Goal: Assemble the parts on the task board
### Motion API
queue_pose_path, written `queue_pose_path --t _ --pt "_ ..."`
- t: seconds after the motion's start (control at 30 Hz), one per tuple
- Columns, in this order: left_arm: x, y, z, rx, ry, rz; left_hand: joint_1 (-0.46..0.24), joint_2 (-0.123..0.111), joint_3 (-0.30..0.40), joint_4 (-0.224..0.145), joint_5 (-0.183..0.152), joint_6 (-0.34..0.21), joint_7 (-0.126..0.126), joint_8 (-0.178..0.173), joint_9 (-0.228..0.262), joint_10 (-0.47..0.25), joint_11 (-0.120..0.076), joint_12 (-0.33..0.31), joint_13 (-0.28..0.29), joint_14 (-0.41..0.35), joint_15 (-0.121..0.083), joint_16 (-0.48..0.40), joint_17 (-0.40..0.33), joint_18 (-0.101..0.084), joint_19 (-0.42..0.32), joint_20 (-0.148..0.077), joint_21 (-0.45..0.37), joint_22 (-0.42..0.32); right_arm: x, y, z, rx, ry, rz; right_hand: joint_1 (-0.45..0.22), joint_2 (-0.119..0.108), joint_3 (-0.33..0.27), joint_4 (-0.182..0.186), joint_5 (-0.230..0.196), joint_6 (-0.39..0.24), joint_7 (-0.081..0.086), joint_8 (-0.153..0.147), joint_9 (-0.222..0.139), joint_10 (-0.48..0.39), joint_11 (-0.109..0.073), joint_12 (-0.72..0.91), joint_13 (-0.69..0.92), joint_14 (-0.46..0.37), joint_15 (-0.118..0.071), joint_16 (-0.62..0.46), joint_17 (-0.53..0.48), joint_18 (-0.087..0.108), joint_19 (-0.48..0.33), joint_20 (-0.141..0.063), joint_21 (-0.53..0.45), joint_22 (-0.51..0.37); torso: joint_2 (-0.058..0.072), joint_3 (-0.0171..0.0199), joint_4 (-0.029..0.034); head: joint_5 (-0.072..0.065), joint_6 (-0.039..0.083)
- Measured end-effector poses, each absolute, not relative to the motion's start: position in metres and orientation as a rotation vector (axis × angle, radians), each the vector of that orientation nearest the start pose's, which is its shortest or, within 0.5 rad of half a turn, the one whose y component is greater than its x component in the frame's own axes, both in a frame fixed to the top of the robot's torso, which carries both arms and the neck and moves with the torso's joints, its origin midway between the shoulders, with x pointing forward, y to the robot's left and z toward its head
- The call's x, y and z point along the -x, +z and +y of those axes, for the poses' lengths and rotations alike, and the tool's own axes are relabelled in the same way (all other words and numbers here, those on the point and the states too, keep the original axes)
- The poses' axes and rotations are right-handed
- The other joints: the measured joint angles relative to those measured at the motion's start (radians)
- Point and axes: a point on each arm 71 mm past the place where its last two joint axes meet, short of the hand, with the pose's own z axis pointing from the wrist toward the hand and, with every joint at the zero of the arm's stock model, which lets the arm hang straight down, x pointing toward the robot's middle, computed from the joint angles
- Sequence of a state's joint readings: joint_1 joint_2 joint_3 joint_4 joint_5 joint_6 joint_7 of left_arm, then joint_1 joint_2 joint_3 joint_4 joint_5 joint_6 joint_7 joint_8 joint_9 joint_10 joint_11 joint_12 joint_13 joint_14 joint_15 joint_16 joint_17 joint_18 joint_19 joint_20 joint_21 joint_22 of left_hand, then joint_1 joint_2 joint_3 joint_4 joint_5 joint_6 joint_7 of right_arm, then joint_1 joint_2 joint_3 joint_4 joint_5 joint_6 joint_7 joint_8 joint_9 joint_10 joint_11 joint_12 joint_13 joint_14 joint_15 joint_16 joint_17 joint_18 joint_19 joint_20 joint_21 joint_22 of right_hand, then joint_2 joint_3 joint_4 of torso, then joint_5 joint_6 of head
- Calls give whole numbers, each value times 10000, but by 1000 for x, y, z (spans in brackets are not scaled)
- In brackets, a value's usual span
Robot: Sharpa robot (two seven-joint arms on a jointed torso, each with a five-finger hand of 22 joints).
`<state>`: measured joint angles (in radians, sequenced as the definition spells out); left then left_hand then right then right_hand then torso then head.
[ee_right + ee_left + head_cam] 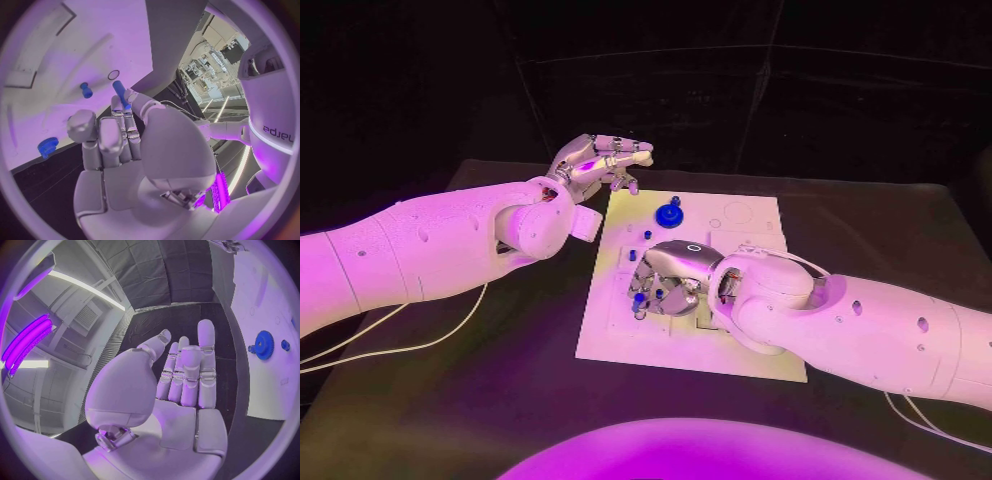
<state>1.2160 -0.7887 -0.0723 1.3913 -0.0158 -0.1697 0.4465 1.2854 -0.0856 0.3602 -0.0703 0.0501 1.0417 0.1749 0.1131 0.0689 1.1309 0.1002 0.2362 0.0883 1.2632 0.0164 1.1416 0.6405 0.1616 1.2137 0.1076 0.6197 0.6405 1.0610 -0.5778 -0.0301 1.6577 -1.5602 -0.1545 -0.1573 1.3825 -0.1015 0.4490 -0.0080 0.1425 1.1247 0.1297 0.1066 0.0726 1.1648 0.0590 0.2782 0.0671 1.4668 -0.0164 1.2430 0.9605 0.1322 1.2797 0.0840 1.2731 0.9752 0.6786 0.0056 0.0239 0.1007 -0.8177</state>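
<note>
The white task board [733,350] lies in the middle of the black table. My right hand [669,281] hovers low over the board's left-middle and pinches a small blue peg [119,89] between thumb and fingertips; the same peg [642,298] peeks out under the hand. A second blue peg [85,90] stands on the board [50,60] close by. A blue gear [671,213] sits near the board's far edge, and the left wrist view shows the gear [264,345] too. My left hand [603,160] hangs raised beside the board's far left corner, fingers [187,370] partly bent and holding nothing.
A round hole [113,75] and a rectangular recess [19,77] mark the board near the held peg. Thin cables [387,340] trail over the table on the left. A dark curtain closes off the back.
</note>
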Motion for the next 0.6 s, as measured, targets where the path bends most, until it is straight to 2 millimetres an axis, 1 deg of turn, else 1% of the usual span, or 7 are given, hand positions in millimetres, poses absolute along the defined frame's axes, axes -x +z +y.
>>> queue_pose_path --t 0.13,0.4,0.6 --pt "-510 -186 215 10425 -16227 14261 0 0 0 0 0 0 0 0 0 0 0 0 0 0 0 0 0 0 0 0 0 0 -397 -225 -32 4746 9705 18245 0 0 0 0 -1 -20 4 -2 -1 0 0 -7 0 0 0 0 -1 1 0 0 0 -4 0 -1 0 1 -22" --pt "-510 -186 215 10425 -16224 14260 0 0 0 0 0 0 0 0 0 0 0 0 0 0 0 0 0 0 0 0 0 1 -396 -227 -31 5024 9611 18455 0 0 0 1 -3 -26 1 -26 -6 0 0 -7 0 0 0 0 -1 0 0 0 0 -3 0 -4 0 6 -26" --pt "-510 -186 216 10430 -16210 14253 0 0 0 0 0 0 0 0 0 0 0 0 -1 0 0 0 0 -1 0 0 0 2 -396 -228 -31 5119 9537 18566 0 0 0 0 -4 -23 6 -34 -10 0 0 -7 0 0 0 0 -2 1 0 0 0 -3 4 -6 0 34 -55"
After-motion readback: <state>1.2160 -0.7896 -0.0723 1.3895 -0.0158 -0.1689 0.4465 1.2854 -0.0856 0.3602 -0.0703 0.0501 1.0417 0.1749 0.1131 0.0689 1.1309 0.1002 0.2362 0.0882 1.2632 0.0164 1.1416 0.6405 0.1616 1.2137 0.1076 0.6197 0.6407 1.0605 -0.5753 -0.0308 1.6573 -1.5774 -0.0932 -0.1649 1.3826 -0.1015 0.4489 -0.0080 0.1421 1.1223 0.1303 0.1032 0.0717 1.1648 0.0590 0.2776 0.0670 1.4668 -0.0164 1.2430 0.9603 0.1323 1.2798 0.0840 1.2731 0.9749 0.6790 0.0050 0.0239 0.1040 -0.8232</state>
